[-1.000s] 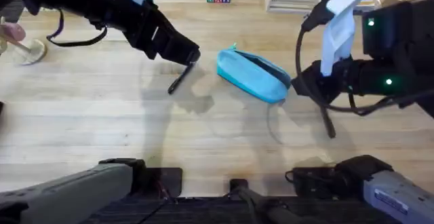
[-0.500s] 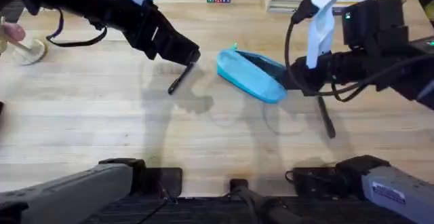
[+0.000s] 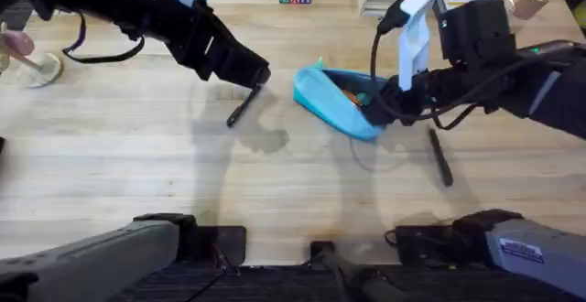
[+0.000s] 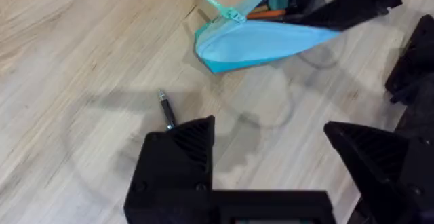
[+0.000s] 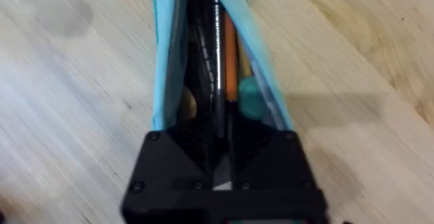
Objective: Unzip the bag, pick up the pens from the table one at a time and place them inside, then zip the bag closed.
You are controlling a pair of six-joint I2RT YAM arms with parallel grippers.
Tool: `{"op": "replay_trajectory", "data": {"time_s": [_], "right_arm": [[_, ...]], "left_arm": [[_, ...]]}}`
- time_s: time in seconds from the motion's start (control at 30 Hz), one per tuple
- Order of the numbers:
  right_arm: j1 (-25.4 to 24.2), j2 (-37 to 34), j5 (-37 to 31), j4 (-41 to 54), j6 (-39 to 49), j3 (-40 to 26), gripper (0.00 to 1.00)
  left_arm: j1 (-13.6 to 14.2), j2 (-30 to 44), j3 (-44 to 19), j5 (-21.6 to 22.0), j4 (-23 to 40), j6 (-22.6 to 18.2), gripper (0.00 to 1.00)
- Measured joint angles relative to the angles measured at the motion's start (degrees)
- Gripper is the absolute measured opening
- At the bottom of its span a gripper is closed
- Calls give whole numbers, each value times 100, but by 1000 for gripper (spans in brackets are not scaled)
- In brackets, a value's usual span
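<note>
Right gripper (image 3: 377, 105): at the open mouth of your bag (image 3: 334, 101), narrow on a pen (image 5: 218, 81) lying along its length. Left gripper (image 3: 256, 75): wide above a worktop pen (image 3: 242, 110). Another (image 3: 440, 158): right of bag.

The left arm stretches from the upper left of the overhead view toward the middle, its dark links angled down and to the right. Its end effector (image 3: 255, 78) sits high over the desk, and the left wrist view shows its two black fingers (image 4: 178, 157) spread wide apart with nothing between them.

The right arm comes in from the right edge and bends toward the centre, a white link rising at its elbow. Its end effector (image 3: 377, 105) points leftward, and in the right wrist view its fingers (image 5: 196, 142) stand close together, almost touching.
</note>
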State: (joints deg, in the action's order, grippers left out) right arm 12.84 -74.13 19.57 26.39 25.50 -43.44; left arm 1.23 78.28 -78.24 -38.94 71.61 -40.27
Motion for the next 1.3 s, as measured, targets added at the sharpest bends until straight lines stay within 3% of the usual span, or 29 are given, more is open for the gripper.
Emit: {"op": "replay_trajectory", "data": {"time_s": [0.13, 0.2, 0.47, 0.83, 1.3], "right_arm": [[0, -13, 71, 4, 7, 0, 901], [0, -15, 95, 2, 26, 0, 988], [0, 145, 105, -26, -99, 0, 996], [0, 1460, 104, -9, -1135, -336, 996], [0, 3234, -256, 1966, -2113, -369, 996]], "left_arm": [[0, 0, 0, 0, 0, 0, 994], [0, 0, 0, 0, 0, 0, 994], [0, 0, 0, 0, 0, 0, 994], [0, 0, 0, 0, 0, 0, 994], [0, 0, 0, 0, 0, 0, 993]]}}
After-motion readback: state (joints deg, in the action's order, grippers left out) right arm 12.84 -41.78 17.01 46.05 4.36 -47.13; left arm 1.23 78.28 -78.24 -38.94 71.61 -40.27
